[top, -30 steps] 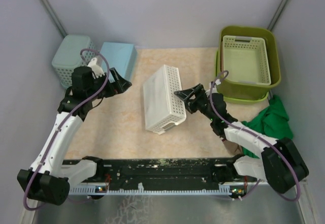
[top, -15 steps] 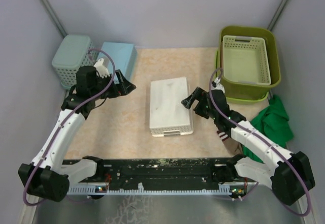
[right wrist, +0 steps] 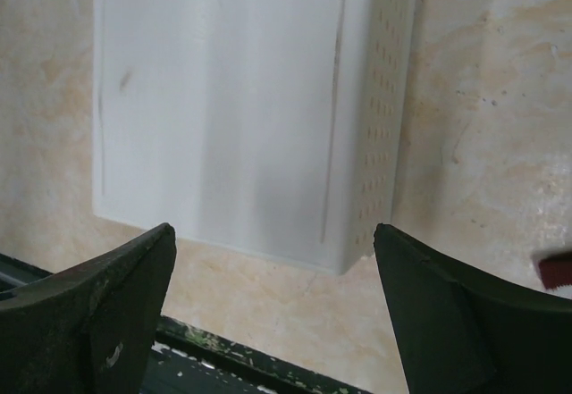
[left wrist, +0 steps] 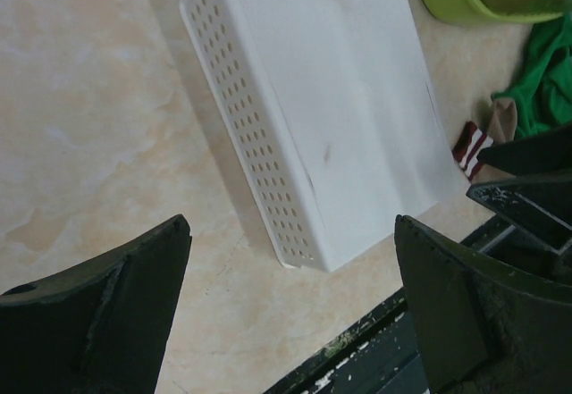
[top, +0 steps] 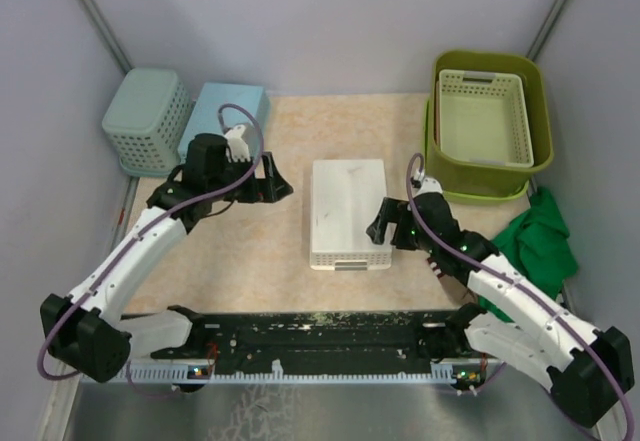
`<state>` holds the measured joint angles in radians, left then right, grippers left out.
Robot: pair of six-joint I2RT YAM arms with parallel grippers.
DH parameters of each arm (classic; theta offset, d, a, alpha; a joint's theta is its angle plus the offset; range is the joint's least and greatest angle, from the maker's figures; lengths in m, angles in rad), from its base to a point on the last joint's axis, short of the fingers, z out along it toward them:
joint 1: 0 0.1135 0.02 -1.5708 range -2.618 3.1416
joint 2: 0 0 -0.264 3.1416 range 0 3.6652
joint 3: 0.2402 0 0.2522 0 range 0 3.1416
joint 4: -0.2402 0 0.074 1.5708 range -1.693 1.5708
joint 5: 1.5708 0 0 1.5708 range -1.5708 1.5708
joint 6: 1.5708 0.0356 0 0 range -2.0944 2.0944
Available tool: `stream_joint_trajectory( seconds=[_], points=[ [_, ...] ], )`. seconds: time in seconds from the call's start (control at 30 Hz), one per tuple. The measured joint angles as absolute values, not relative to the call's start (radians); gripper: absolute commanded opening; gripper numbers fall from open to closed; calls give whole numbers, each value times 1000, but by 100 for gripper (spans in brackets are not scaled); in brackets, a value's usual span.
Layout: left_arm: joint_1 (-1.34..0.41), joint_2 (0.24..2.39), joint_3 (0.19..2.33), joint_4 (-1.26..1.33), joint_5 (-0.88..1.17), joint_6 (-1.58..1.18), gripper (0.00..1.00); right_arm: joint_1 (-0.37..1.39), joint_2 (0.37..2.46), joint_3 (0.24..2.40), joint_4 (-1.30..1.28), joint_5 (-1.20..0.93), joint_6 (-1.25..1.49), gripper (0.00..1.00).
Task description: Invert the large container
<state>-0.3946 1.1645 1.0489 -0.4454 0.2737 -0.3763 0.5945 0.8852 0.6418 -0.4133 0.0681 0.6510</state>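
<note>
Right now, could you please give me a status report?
Left gripper open, right gripper open, both empty. Large container upside down, not gripped. Pale basket sits inside the green tub.

My left gripper (top: pixel 272 181) hovers just left of the white basket (top: pixel 345 206), jaws parted with nothing between them. My right gripper (top: pixel 385 226) sits at that basket's right edge, near its front corner. Its jaws are parted too, and I cannot tell whether a finger touches the wall. The white basket lies bottom-up in the middle of the table (top: pixel 240 251), its long side running away from me. The tub (top: pixel 480 179) stands upright at the far right corner, well apart from both grippers, with a pale basket (top: pixel 483 121) nested inside. A cloth (top: pixel 535 241) lies just in front of the tub. At far left, a teal basket (top: pixel 140 126) and a blue box (top: pixel 232 116) sit side by side.
</note>
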Motion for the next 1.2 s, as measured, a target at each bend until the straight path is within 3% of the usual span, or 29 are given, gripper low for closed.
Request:
stream_joint_trajectory(
  seconds=[0.23, 0.6, 0.9, 1.2],
  points=[
    [-553, 1248, 1052, -464, 235, -375, 100, 604, 815, 530, -500, 56, 638, 92],
    [-556, 1277, 1084, -464, 141, -412, 100, 607, 1069, 513, -357, 46, 601, 88],
    [-545, 1211, 1120, -495, 33, -411, 100, 608, 1509, 842, -93, 58, 534, 87],
    [-513, 1168, 1120, -529, -9, -410, 100, 608, 1885, 1248, -38, 51, 469, 87]
  ],
)
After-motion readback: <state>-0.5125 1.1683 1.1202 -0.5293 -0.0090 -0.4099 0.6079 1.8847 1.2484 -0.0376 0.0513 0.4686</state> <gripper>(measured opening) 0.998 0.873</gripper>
